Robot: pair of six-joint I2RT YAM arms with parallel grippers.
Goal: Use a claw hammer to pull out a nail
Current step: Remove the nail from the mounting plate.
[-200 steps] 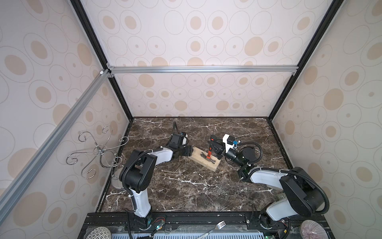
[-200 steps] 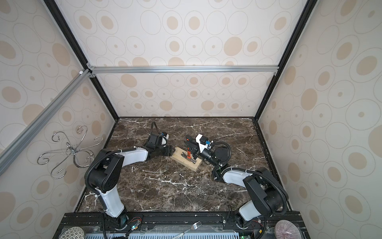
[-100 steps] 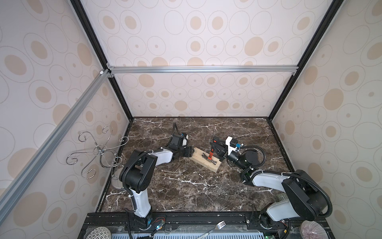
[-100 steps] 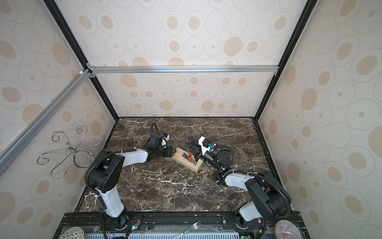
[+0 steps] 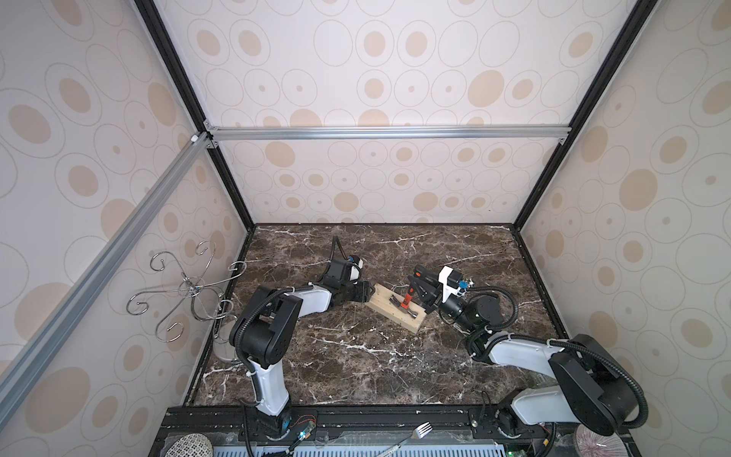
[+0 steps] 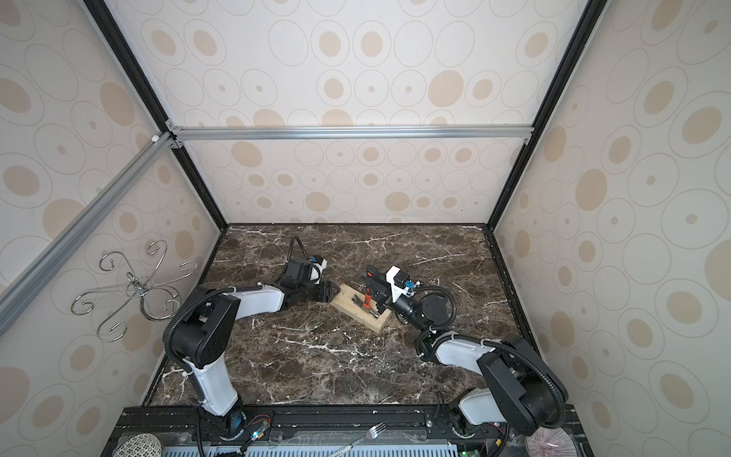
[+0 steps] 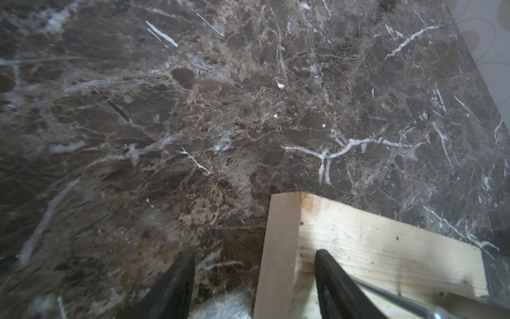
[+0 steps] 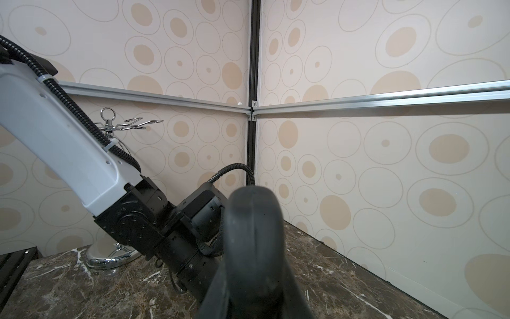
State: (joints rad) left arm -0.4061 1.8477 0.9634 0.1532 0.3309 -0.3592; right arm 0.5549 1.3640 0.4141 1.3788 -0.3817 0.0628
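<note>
Wooden block [image 5: 396,310] mid-table, left gripper [image 5: 367,293] at its edge

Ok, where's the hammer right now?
In both top views the claw hammer sits mid-table, head down on the wooden block, its handle held in the right gripper.

White arm shells, black joints and tools, ribbed black cable conduits, white zip ties.

nail: too small to tell | claw hammer [image 5: 406,301] head: partly hidden
</note>
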